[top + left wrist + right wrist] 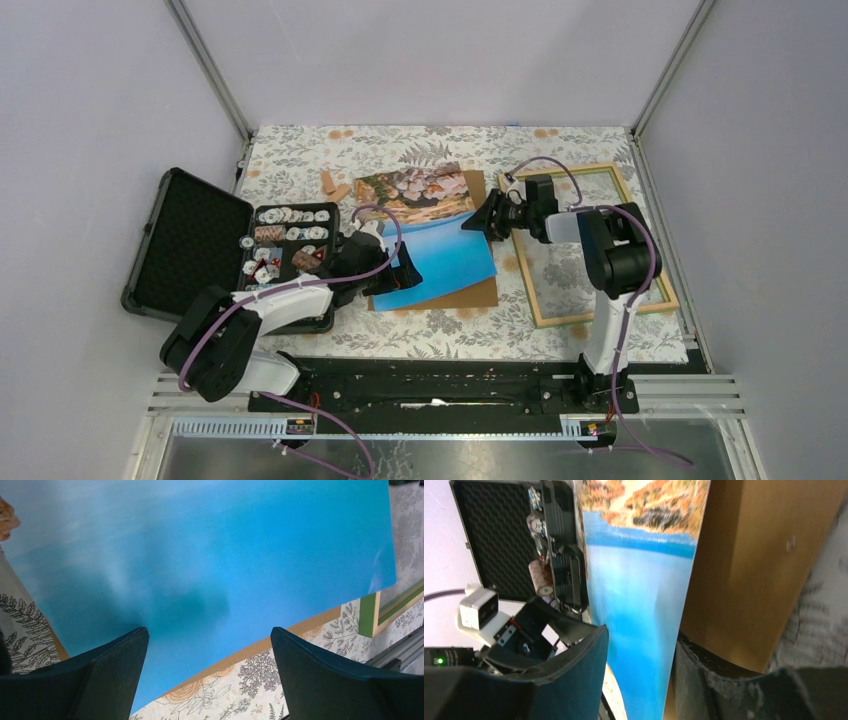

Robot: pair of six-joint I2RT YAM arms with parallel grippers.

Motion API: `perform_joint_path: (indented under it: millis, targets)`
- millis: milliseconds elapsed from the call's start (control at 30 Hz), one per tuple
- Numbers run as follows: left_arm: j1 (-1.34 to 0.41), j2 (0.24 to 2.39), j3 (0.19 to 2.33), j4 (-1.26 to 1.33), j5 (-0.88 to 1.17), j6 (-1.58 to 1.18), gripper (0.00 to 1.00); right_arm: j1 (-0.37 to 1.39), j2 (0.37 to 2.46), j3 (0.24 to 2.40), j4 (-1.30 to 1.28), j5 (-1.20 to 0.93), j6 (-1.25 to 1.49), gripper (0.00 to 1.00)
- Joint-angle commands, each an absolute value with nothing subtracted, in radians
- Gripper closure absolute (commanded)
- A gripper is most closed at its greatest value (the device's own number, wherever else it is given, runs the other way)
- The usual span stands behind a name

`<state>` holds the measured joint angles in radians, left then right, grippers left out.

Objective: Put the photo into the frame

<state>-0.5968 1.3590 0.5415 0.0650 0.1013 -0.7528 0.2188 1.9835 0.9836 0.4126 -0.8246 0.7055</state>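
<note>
Photo, one print: right edge set between the two fingers of right pincer, one finger on the printed side, the other on the reverse side. Jaws part-way apart; firm pinch or mere straddle not determinable. Left pincer: spread wide, both fingers poised over the print's near-left corner, blue print filling the gap between them.

Position of print: face up at mid-surface, rocky coast end toward the far side, blue end toward the arm bases. Underneath, one brown backing board, showing past the right and near edges.

Frame, one: flat on the surface just right of the board, light wood side up, floral cloth visible through the opening, partly hidden by the right arm.

One black case, lid open, at the left, compartments filled with poker chips; chip count not readable. Two small brown pieces beyond the case, near the print's far-left corner.
</note>
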Motion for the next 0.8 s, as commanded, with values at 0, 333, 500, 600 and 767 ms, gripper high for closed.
perform_joint_path:
  millis: [0, 333, 500, 600, 767]
  targets:
    - [-0.588, 1.343, 0.515, 0.002, 0.087, -0.705, 0.01, 0.205, 2.072, 1.108, 0.482, -0.897, 0.696, 0.48]
    - [-0.587, 1.274, 0.541, -0.024, 0.124, -0.679, 0.01, 0.193, 2.186, 1.264, 0.428, -0.943, 0.706, 0.78]
    - [-0.587, 1.197, 0.619, -0.089, 0.176, -0.659, 0.01, 0.193, 2.104, 1.255, 0.319, -0.923, 0.651, 1.0]
    - [-0.587, 1.134, 0.719, -0.162, 0.188, -0.626, 0.01, 0.192, 2.027, 1.265, 0.152, -0.885, 0.564, 1.0]
    - [-0.587, 1.053, 0.935, -0.302, 0.178, -0.519, 0.01, 0.193, 1.86, 1.294, -0.222, -0.812, 0.39, 1.0]
